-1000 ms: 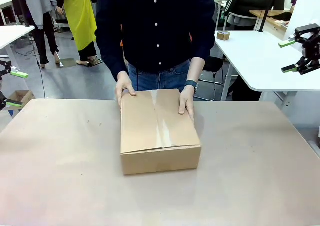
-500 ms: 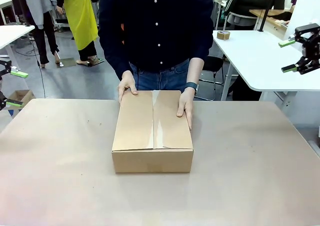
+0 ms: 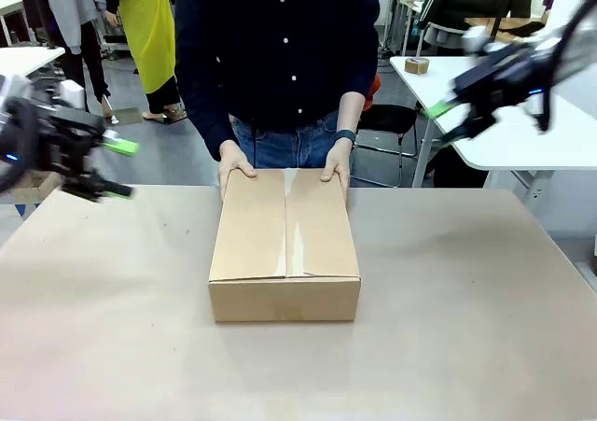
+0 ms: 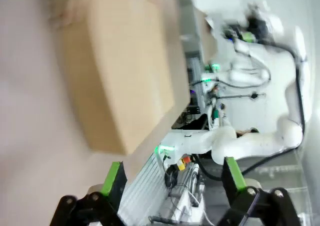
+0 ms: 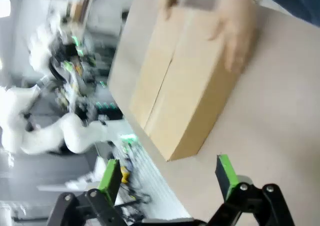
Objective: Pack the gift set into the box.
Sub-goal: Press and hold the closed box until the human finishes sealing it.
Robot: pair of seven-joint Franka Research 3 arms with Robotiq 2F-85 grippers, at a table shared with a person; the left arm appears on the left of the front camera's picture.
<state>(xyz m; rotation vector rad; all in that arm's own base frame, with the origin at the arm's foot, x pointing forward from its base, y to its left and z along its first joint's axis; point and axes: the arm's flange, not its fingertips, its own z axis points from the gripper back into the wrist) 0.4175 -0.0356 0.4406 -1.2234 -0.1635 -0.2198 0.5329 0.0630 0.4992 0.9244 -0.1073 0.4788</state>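
Note:
The box point(image 3: 284, 244) lies shut in the middle of the brown table, a tape strip running along its top seam. A person stands behind it with both hands point(image 3: 233, 169) on its far edge. My left gripper point(image 3: 119, 170) hangs open above the table's left edge, well left of the box. My right gripper point(image 3: 444, 125) is open in the air at the upper right, blurred by motion. The left wrist view looks across the box point(image 4: 120, 80) past the left gripper point(image 4: 173, 175). In the right wrist view the right gripper point(image 5: 168, 173) is clear of the box point(image 5: 185, 85). The gift set is hidden.
A white table point(image 3: 485, 113) with a tape roll point(image 3: 417, 64) stands at the back right, beyond the table's far edge. Other people stand at the back left. Bare table surface point(image 3: 466, 328) surrounds the box on all sides.
Both arms have swung inward from the picture's edges towards the table. The person squared the box up, then slid both hands back to its far edge.

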